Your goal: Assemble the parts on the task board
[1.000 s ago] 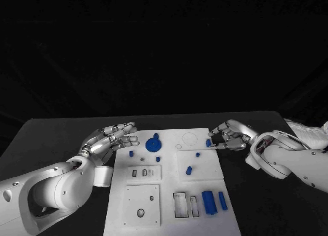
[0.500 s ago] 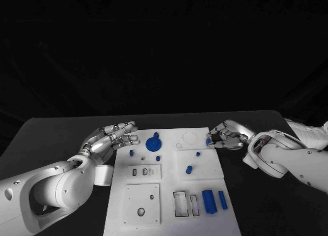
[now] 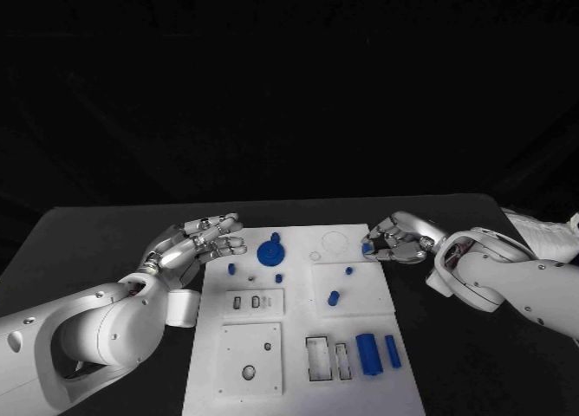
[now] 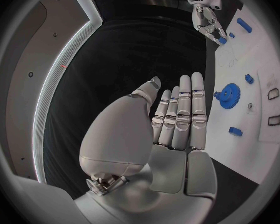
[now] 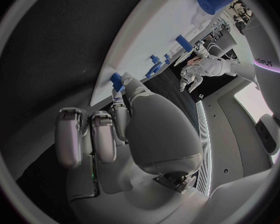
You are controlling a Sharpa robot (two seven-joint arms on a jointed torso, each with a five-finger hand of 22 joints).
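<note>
Right hand [image 3: 400, 238] is pinching a small blue part [image 3: 367, 250] at the task board's [image 3: 365, 299] right edge, mid-frame, while left hand [image 3: 190, 244] hovers with fingers spread, holding nothing.

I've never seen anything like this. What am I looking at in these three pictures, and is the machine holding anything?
It is a robot with two white arms, each ending in a silver robot hand. One picture looks down from the robot's head at a black table. The two round pictures come from cameras at its wrists, behind each hand, so the palm looms large and straight lines bend.

In the middle of the table lies a white board with small blue parts on it: a toothed blue wheel, some small pegs and a few longer blue bars near the robot.

The left robot hand hovers beside the board's edge, fingers straight, holding nothing. The right robot hand reaches to the board's other edge, its fingertips at a small blue piece which it seems to pinch.
</note>
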